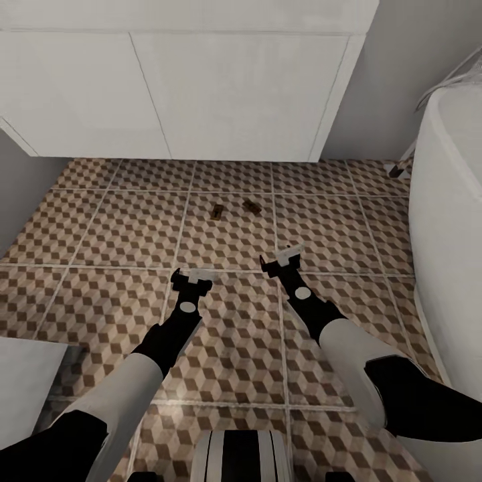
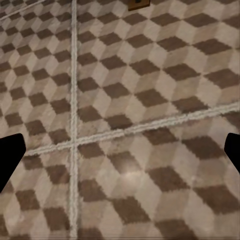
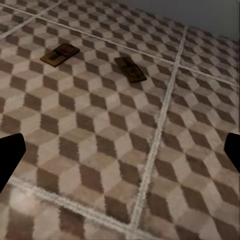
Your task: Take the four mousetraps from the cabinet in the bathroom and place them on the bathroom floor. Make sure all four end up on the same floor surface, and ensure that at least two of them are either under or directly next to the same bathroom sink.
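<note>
Two mousetraps (image 1: 233, 209) on the bathroom floor (image 1: 100, 227) before the sink (image 1: 174, 80) — light, stiff, thin, best pinched across the board's edges — left claw (image 1: 191, 278) and right claw (image 1: 281, 258) spread, empty.

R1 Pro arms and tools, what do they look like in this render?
Both arms have glossy white forearm shells between black elbow and wrist sections, with a white disc at each wrist. The left tool and right tool are black with black fingers. No cables visible.

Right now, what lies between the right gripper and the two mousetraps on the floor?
Nothing but bare patterned bathroom floor and a grout line separates the right gripper from the mousetraps; the head and right wrist views both show this.
</note>
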Robot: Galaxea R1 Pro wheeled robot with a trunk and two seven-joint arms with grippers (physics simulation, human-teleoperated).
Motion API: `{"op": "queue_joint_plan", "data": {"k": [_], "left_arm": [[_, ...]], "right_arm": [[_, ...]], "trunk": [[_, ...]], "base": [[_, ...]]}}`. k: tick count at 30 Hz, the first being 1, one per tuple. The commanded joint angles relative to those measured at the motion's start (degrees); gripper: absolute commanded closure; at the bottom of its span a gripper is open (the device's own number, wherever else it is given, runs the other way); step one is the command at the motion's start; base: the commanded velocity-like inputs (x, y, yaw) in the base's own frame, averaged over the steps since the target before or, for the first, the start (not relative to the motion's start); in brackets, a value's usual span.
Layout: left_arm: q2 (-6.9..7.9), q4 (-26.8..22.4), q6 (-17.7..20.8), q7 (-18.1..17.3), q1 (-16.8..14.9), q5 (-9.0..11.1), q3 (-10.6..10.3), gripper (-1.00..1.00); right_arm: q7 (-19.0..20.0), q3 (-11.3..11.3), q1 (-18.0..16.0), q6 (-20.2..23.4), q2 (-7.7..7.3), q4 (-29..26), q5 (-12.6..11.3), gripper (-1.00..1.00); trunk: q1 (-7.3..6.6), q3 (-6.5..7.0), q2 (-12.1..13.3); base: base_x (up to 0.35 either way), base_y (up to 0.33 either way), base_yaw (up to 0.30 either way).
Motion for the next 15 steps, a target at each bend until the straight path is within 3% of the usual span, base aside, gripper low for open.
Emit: {"op": "queue_joint_plan", "data": {"k": [1, 15], "left_arm": [[0.04, -0.05, 0.53, 0.36, 0.12, -0.57, -0.22, -1.00], [0.18, -0.28, 0.45, -0.01, 4.15, -0.54, -0.22, -1.00]], "right_arm": [[-0.52, 0.15, -0.04, -0.58, -0.13, 0.59, 0.59, -1.00], [-0.43, 0.15, -0.04, -7.46, -1.36, 11.03, 0.58, -1.00]], "trunk": [[-0.03, 0.20, 0.00], [-0.39, 3.30, 0.19]], "base": [[0.000, 0.000, 0.000], [0.000, 0.000, 0.000]]}}
